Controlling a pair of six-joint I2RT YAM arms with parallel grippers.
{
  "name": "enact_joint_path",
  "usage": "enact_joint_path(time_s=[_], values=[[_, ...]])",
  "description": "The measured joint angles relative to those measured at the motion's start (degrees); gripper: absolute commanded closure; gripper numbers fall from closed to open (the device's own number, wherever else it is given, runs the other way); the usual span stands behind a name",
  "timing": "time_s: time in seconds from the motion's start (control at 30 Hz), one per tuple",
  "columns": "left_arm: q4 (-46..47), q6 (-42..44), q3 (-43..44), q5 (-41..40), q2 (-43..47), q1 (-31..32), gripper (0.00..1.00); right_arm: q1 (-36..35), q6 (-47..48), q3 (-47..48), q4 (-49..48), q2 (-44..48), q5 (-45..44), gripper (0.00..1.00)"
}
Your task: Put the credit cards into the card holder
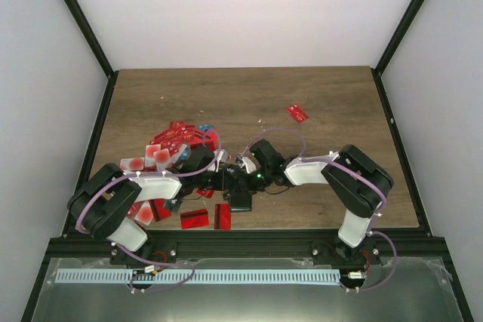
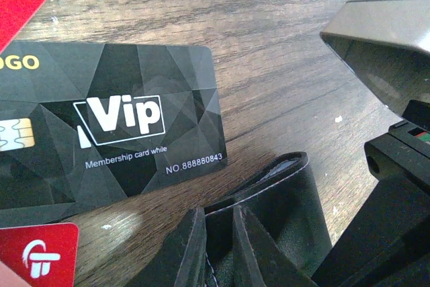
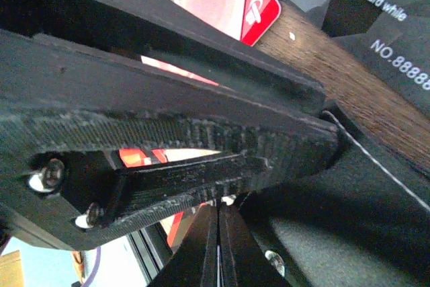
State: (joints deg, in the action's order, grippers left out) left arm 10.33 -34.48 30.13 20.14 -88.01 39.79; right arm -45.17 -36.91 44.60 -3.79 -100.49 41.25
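Brown wooden worktop [image 1: 332, 96]. A heap of red plastic credit cards [image 1: 170, 145] lies beyond the left hand [image 1: 225, 180], whose grip I cannot tell. The small black folding card holder [image 2: 269, 220] sits beneath both hands. Right hand [image 3: 218, 233] is narrow, fingers nearly touching. Best to hold the pocket spread and slide a card in flat. Only the left wrist view shows the open pocket.

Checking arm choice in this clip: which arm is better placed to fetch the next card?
Left, probably. The credit cards pile up on its side, and the left hand hangs beside them. The right hand is at the card holder, better suited to steadying it.
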Motion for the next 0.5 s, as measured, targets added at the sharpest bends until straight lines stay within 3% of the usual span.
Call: enact_joint_path(time_s=[0.5], values=[[0.33,-1.68,-2.54,-1.25,2.25,0.15,0.85,-0.04,0.26,0.0,7.06,6.86,-5.18,0.99]])
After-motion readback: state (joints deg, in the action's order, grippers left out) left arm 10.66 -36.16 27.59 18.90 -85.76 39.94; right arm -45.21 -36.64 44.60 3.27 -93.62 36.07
